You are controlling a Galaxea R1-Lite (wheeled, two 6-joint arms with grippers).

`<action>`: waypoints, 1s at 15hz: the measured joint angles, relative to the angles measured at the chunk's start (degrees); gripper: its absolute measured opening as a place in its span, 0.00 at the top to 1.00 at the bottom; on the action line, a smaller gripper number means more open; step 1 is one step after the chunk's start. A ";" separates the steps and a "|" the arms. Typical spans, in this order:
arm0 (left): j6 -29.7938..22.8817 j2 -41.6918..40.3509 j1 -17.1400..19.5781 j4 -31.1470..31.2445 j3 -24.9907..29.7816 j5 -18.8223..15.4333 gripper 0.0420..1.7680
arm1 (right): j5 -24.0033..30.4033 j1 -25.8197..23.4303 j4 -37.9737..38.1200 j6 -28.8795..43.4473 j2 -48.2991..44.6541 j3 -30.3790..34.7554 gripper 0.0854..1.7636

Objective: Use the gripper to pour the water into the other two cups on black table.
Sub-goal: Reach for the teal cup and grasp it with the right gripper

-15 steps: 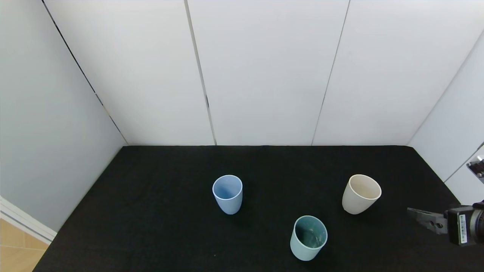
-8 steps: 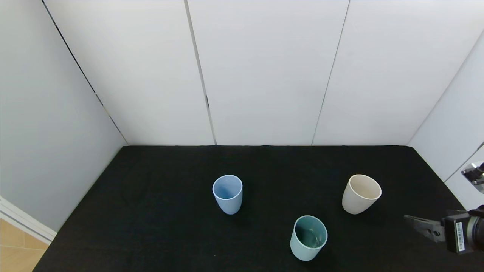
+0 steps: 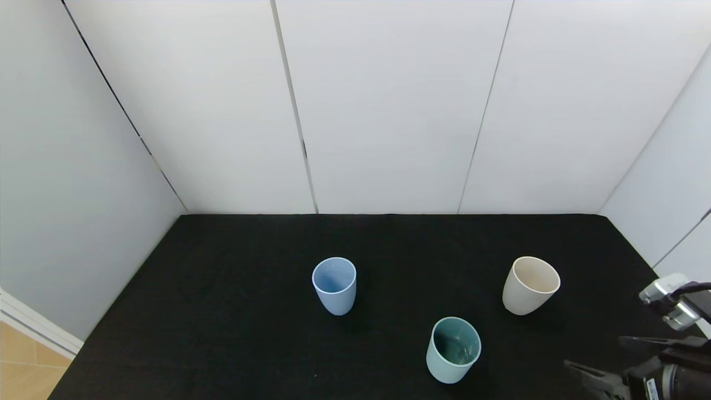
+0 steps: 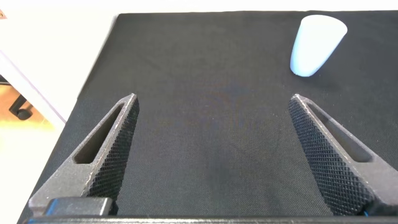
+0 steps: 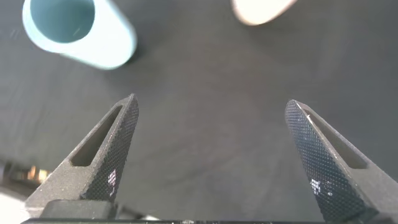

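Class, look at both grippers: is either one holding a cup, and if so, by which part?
Nothing is held. The right gripper is open over bare black table, short of the teal cup. The left gripper is open too, empty.

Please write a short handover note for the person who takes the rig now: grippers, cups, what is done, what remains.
Right gripper: open, empty, above the black table near its right edge, short of the teal-green cup.
Left gripper: open, empty, over bare table, light blue cup ahead.
Cups: all three upright and apart; cream cup at right.
Done: nothing grasped or poured.
Left: grasp the teal-green cup, pour into the light blue and cream cups.
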 joint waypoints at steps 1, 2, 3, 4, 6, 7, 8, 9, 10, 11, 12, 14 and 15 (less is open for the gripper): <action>0.00 0.00 0.00 -0.02 0.00 -0.02 0.03 | -0.04 1.60 0.00 -0.11 0.17 0.30 0.03; 0.02 0.00 0.00 0.00 0.00 0.00 0.03 | -0.06 3.01 -0.02 -0.29 0.43 0.56 0.03; 0.02 0.00 -0.01 0.00 0.00 0.00 0.03 | -0.06 4.50 0.00 -0.74 0.85 0.66 0.03; 0.00 0.00 -0.01 0.00 0.00 0.00 0.03 | -0.04 6.12 -0.02 -1.48 1.49 0.74 0.03; 0.00 0.00 0.00 0.00 0.00 0.00 0.03 | -0.04 9.24 -0.11 -2.46 3.01 0.78 0.03; 0.00 0.00 0.00 0.00 0.00 -0.02 0.03 | -0.06 10.80 -0.27 -2.96 4.17 0.72 0.03; 0.00 0.00 0.00 0.00 0.00 -0.02 0.03 | -0.09 12.04 -0.40 -3.36 5.39 0.50 0.03; 0.02 0.00 -0.01 0.00 0.00 0.00 0.03 | -0.11 13.12 -0.85 -3.73 6.75 0.28 0.03; 0.00 0.00 -0.01 0.00 0.00 0.00 0.03 | -0.13 14.09 -2.52 -4.14 8.47 0.15 0.03; 0.02 0.00 -0.01 0.00 0.00 0.00 0.03 | -0.15 14.84 -4.99 -4.47 10.25 0.13 0.03; 0.02 0.00 -0.01 0.00 0.00 0.00 0.03 | -0.17 15.45 -8.48 -4.69 12.14 0.23 0.03; 0.00 0.00 0.00 0.00 0.00 0.00 0.03 | -0.22 16.35 -16.40 -4.83 15.97 1.18 0.03; 0.00 0.00 0.00 0.00 0.00 0.00 0.03 | -0.15 16.57 -19.79 -4.84 17.54 2.23 0.03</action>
